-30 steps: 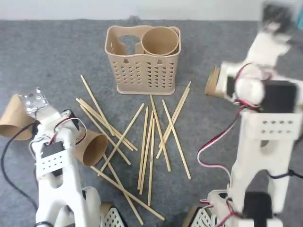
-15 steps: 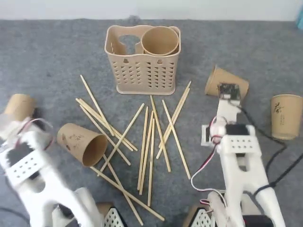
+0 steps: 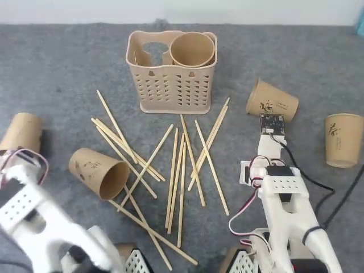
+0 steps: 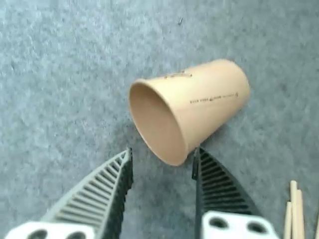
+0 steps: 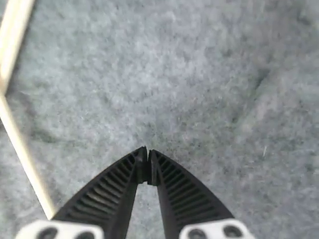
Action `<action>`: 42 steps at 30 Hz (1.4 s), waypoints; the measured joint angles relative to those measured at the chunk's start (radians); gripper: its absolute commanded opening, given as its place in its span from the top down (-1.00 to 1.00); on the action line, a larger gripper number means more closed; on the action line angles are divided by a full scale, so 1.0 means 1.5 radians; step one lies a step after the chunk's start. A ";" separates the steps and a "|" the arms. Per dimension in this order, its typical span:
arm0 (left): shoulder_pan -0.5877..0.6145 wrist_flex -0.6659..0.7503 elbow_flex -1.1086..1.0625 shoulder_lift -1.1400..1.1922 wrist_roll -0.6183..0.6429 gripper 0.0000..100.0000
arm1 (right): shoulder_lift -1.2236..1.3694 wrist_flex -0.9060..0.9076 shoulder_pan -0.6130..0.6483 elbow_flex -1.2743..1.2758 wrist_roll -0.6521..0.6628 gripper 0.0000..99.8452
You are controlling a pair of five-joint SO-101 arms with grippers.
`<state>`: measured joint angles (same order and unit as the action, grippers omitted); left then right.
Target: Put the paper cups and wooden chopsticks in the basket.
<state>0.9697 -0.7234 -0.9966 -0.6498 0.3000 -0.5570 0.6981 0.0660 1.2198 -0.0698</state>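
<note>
Cups and sticks lie all over the grey desk (image 3: pixel 68 62) when I look from high up. The basket (image 3: pixel 170 85) stands at the far middle, with one paper cup (image 3: pixel 192 48) upright in its right side. On the near side of the basket, the wooden chopsticks (image 3: pixel 182 170) lie flat in a loose pile. Most point near to far, and a few on the left slant across. A second cup (image 3: pixel 99 172) lies on its side just left of the pile, with its mouth turned near and right. A third cup (image 3: pixel 23 132) lies at the left edge. A fourth cup (image 3: pixel 272 101) lies right of the basket, long way left to right. A fifth cup (image 3: pixel 343 139) is at the right edge; I cannot tell if it stands or lies.

The wrist views tell me about the claws. My left claw (image 4: pixel 162 152) is half open and low over the desk. A tipped cup (image 4: pixel 199 109) has its mouth facing the claw and its rim between the tips. I cannot tell if they touch. My right claw (image 5: pixel 148 150) is squeezed closed with nothing in it, over the grey desk, with a chopstick (image 5: pixel 22 149) beside it.

My left arm (image 3: pixel 34 216) is at the near left corner. My right arm (image 3: pixel 281 193) is stretched toward the far side, and its end is near the fourth cup.
</note>
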 measured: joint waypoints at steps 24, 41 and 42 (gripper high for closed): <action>-0.114 -0.010 0.385 0.477 0.008 0.98 | -0.002 0.002 -0.020 0.000 0.046 0.98; -0.228 -0.578 0.879 0.477 -0.011 0.98 | -0.002 0.002 -0.019 0.000 0.046 0.98; -0.250 -0.613 0.919 0.477 -0.011 0.98 | -0.002 0.002 -0.019 0.000 0.046 0.98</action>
<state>0.5953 -1.6425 0.3813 0.0652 0.2831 -0.5600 0.7012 0.0368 1.2198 -0.0008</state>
